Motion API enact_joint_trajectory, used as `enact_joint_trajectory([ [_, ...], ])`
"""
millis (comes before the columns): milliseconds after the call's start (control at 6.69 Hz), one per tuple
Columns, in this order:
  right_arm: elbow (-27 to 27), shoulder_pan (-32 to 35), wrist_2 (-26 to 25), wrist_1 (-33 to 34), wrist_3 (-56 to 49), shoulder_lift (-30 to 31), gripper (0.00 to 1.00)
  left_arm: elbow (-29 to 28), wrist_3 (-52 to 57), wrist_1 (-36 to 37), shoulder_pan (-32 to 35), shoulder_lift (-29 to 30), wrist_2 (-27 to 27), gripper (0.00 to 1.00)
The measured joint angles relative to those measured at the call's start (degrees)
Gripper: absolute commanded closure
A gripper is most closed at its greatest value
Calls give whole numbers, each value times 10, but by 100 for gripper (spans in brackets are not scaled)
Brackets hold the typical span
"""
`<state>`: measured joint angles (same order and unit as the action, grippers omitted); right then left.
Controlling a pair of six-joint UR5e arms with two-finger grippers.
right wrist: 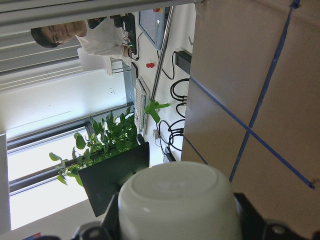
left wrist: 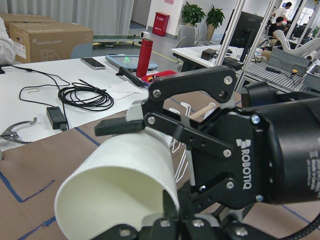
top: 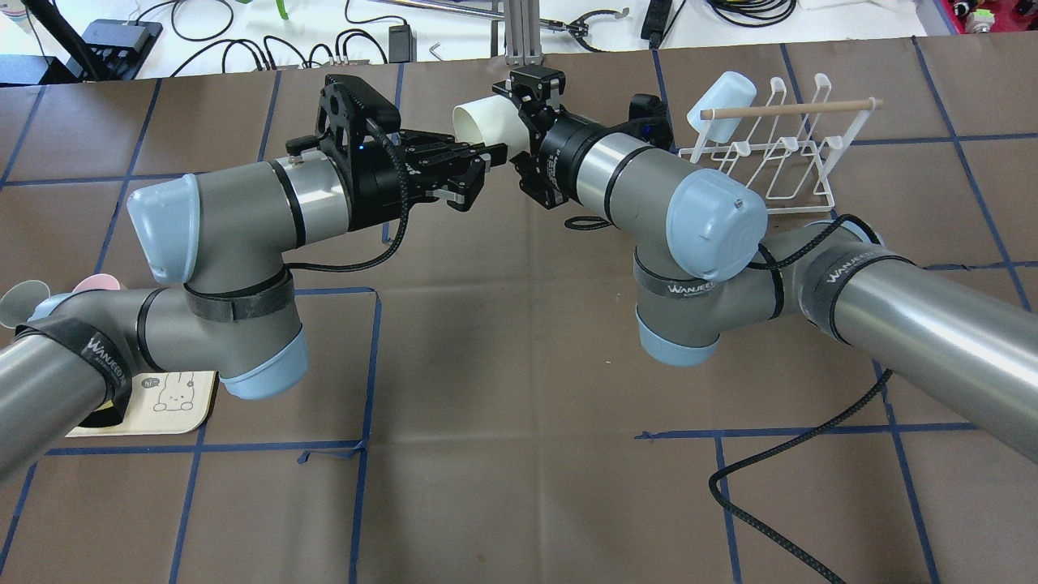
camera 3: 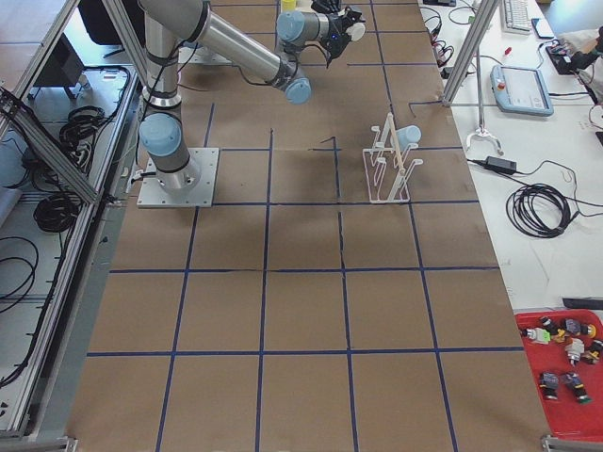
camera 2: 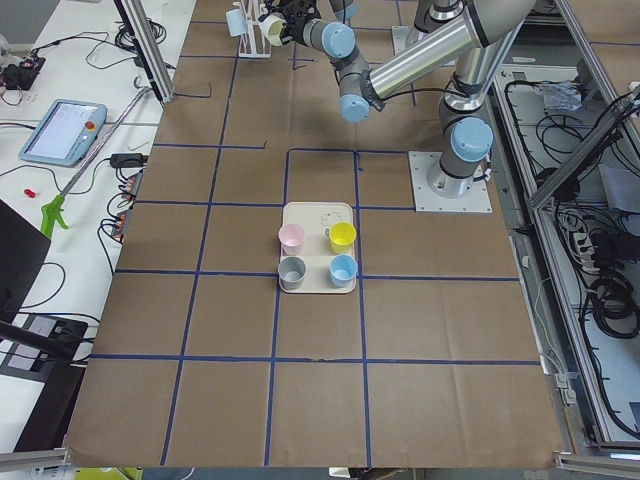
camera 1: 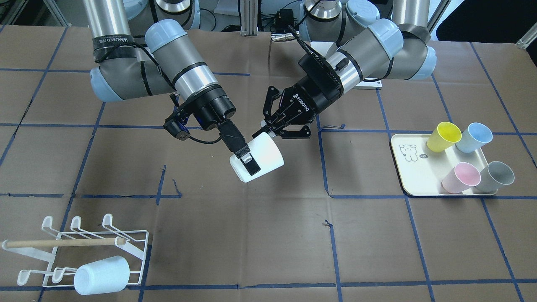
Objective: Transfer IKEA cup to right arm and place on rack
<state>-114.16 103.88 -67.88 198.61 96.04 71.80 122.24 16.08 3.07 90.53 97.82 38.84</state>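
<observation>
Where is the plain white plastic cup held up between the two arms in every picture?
Front-facing: white plastic cup, centre.
Overhead: top centre.
Left side: top edge, tiny.
Right side: top edge, tiny.
Left wrist: lower left, mouth facing the camera.
Right wrist: bottom centre, base facing the camera.
Shared landmark: white wire rack with a wooden dowel, in all four fixed views.

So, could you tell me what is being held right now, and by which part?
The right gripper is shut on the white cup, clamped across its side wall toward the base. The left gripper is open at the rim.
</observation>
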Motion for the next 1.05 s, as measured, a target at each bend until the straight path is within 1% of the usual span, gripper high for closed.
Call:
enact_joint_trajectory([
  [149, 0, 0, 1, 0, 0, 0, 55, 0, -1, 0, 0, 0, 0, 28],
  [299, 0, 0, 1, 1, -1, 0, 56, -2, -10, 1, 0, 0, -1, 1],
  [747, 0, 0, 1, 1, 0, 1, 64, -5, -52, 3, -3, 0, 0, 1],
  [1046, 1, -1, 1, 2, -3, -1, 73, -1, -56, 2, -26, -4, 13, 1],
])
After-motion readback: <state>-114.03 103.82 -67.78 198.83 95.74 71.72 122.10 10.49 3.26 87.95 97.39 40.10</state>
